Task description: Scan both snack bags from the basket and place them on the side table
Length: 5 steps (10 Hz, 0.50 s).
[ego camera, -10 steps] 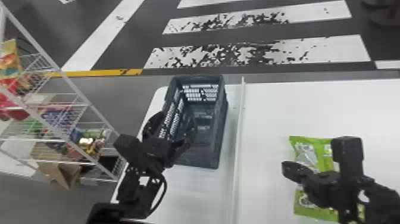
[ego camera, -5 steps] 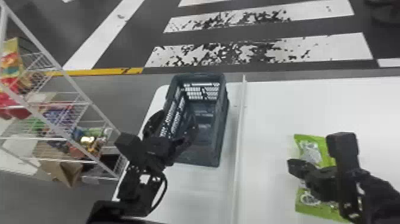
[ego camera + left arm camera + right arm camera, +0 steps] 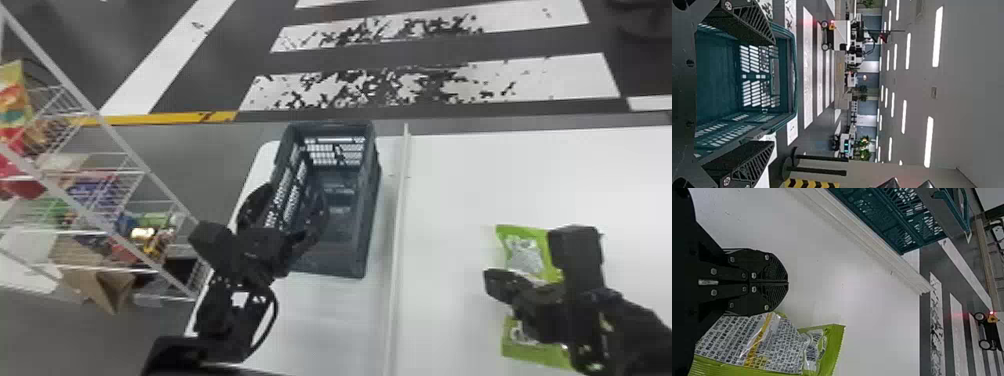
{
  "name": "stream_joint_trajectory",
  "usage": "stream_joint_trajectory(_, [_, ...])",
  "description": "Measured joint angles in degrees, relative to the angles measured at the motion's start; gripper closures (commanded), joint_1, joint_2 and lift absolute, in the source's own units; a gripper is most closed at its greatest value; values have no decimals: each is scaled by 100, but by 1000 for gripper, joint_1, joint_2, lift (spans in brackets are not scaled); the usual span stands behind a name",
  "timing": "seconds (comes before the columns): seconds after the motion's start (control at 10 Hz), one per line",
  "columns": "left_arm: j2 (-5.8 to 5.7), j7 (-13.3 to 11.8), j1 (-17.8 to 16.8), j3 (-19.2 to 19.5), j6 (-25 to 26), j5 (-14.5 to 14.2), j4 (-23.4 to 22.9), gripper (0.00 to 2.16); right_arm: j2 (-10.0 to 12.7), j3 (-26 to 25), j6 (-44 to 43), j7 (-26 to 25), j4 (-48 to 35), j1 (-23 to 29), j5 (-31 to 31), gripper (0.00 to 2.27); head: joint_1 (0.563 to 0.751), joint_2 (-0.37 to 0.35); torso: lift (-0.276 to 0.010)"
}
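Note:
The blue-grey basket stands on the left part of the white table. At its left side my open left gripper has one finger outside the rim and the other over the interior. In the left wrist view the left gripper holds nothing, with the basket between and beyond its fingers. Over the right table my right gripper covers the middle of green snack packaging; one bag or two, I cannot tell. In the right wrist view the right gripper is shut on nothing, beside the bag.
A raised white strip divides the basket's section from the right table. To the left stands a white wire rack with colourful packages. Striped floor lies beyond the tables.
The green packaging has shifted slightly to the right on the table. My right gripper has moved a little down and to the right. The left arm stays in place, its gripper still open.

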<state>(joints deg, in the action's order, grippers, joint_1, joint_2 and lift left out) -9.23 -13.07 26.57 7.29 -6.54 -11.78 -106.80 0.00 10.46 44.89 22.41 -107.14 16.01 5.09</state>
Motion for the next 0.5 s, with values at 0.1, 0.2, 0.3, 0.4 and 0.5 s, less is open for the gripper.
stream_joint_trajectory(0.1, [0,-2,4,0,0,0,-1,100,0,11,1,0,-26,21,55,2263,695,282,-75])
stream_joint_trajectory(0.2, [-2,0,3,0,0,0,-1,100,0,8,9,0,-29,21,91,2263,695,280,-75])
stream_joint_trajectory(0.3, [-7,2,0,0,0,-2,-1,100,0,-20,21,0,-32,20,101,2263,695,276,-75])
stream_joint_trajectory(0.4, [-8,1,-2,0,0,-2,-1,100,-1,-55,25,3,-34,21,103,2263,695,271,-75])
stream_joint_trajectory(0.5, [-9,2,-2,0,0,-5,-1,100,-30,-89,32,21,-35,24,105,2263,695,269,-75])
